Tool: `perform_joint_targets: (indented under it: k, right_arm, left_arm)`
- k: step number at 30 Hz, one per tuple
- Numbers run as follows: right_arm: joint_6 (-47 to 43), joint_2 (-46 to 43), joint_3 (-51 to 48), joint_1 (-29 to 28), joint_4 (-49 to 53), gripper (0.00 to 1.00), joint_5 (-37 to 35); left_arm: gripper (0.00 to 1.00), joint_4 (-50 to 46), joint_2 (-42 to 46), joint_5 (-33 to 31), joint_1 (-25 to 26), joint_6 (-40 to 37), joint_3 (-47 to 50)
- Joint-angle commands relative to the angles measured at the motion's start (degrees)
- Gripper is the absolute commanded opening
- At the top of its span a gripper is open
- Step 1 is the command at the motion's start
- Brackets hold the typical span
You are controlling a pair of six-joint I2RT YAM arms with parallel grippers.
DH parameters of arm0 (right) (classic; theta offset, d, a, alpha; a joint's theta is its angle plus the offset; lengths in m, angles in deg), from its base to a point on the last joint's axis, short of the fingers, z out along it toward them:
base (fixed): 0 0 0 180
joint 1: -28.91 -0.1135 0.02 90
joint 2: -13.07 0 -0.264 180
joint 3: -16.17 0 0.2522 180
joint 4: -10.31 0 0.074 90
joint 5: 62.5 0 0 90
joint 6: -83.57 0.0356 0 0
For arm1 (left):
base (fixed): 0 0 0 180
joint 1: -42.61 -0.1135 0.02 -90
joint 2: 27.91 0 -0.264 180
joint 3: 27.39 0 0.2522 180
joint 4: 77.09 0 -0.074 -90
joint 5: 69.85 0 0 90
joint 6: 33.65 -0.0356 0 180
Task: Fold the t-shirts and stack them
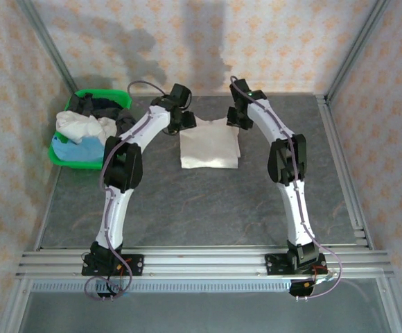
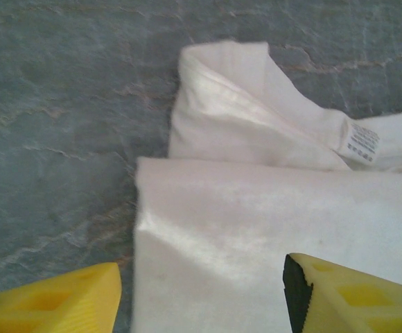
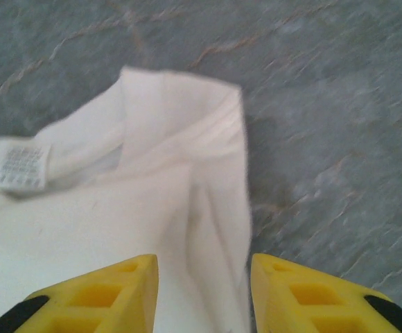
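Well left of the folded shiny white cloth t-shirt (image 1: 209,144): a green plastic basket (image 1: 61,158), heaped with crumpled white, light blue and dark t-shirts (image 1: 83,128), none folded yet. Over the folded shirt's far left corner: the left end effector (image 2: 201,295), yellow fingers (image 2: 55,302) spread wide, pinching nothing, hovering close above flat cloth. Over the far right corner: the right end effector (image 3: 204,288), spread less wide, straddling the doubled side edge without closing on it. Reads as an approach before a grasp, with the fold itself done. Risks from here: snagging a tucked sleeve or the hem on a fingertip while lifting, pulling the layers askew; or dragging the slippery fabric sideways and spoiling the neat rectangle. Underneath: a matte grey, stone-veined table (image 1: 187,208). Around it: pale floral-patterned walls (image 1: 187,41) and an aluminium frame (image 1: 201,262).
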Motion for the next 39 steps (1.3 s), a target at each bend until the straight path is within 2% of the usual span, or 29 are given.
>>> perform_joint_targets:
  k: [1, 6, 8, 12, 15, 17, 22, 24, 27, 30, 34, 37, 39]
  right_arm:
    - [-0.3, -2.4, -3.5, -2.3, -6.5, 0.34, 2.0]
    - [0.2, 2.3, -2.5, -2.0, -5.0, 0.31, 0.6]
    - [0.2, 3.5, -2.3, -1.2, -4.7, 0.31, 1.0]
    - [-0.3, 3.2, -0.4, 0.7, -1.4, 0.32, 0.4]
    - [-0.5, -2.3, -3.0, 0.7, 0.4, 0.37, -1.8]
    - [0.1, -9.1, -11.1, -0.1, -1.8, 0.39, -2.1]
    - [5.7, -28.1, -40.2, -5.9, -14.1, 0.42, -1.1]
    - [9.0, -31.9, -49.4, -8.9, -18.7, 0.4, 1.8]
    - [11.7, -32.9, -57.5, -10.8, -22.0, 0.38, 3.1]
    - [10.7, -29.4, -58.1, -9.8, -20.3, 0.34, -0.6]
    - [6.5, -24.3, -53.2, -7.1, -18.4, 0.3, -1.7]
    - [3.4, -22.1, -48.1, -5.1, -14.8, 0.27, -5.5]
    - [1.6, -21.0, -45.0, -3.7, -12.5, 0.27, -8.0]
  left_arm:
    - [0.56, -2.8, -4.7, 0.7, 0.5, -1.7, -4.1]
    - [0.56, -5.7, -12.4, 1.2, 0.2, -1.2, -11.7]
    - [0.55, -6.4, -12.9, 1.7, 0.2, -1.0, -11.8]
    - [0.55, -2.1, -7.3, 1.6, 0.7, -0.7, -1.3]
    - [0.55, 1.6, -1.3, 1.2, 1.8, -0.4, 9.5]
    - [0.54, 3.3, 3.0, 0.9, 2.6, 0.7, 16.6]
    - [0.5, 9.8, 16.1, -1.1, 5.8, 8.5, 36.6]
    - [0.47, 10.4, 21.3, -1.4, 7.9, 13.8, 43.2]
    - [0.48, 11.8, 29.8, -1.2, 11.7, 19.4, 50.6]
    - [0.57, 12.1, 37.2, -0.6, 11.7, 22.4, 54.9]
    - [0.59, 10.4, 44.9, -2.1, 9.1, 21.2, 56.1]
    - [0.61, 8.7, 46.7, -5.0, 5.6, 18.1, 55.3]
    - [0.61, 8.8, 44.5, -5.5, 3.0, 15.7, 53.8]
